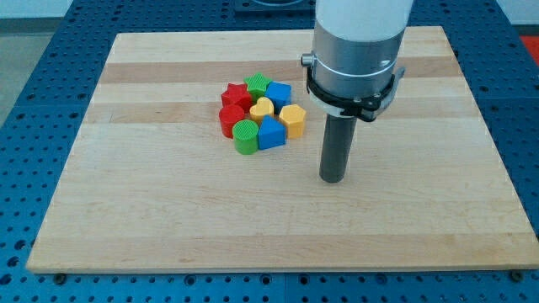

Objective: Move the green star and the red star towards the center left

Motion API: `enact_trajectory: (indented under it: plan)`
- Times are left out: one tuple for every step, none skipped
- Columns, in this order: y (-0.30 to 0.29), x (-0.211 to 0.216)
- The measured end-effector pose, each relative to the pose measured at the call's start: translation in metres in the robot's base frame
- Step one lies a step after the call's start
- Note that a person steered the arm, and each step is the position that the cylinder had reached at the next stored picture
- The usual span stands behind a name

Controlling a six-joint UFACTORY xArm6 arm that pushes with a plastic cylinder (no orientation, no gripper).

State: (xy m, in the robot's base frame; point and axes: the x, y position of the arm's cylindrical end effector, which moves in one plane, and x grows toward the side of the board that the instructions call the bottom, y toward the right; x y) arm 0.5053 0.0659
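The green star and the red star sit at the top of a tight cluster of blocks just left of the board's middle. The red star is on the cluster's upper left, and the green star touches it on its right. My tip rests on the board to the right of the cluster and a little below it, apart from every block.
The cluster also holds a blue block, a yellow heart, a yellow hexagon, a red block, a green cylinder and a blue block. The wooden board lies on a blue perforated table.
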Motion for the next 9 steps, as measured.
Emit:
enact_trajectory:
  plan:
    - [0.003, -0.009]
    - [0.024, -0.083]
    - [0.032, -0.119]
    - [0.032, -0.122]
    - [0.022, -0.160]
    - [0.017, -0.160]
    - [0.000, -0.182]
    - [-0.008, -0.182]
    - [-0.020, -0.182]
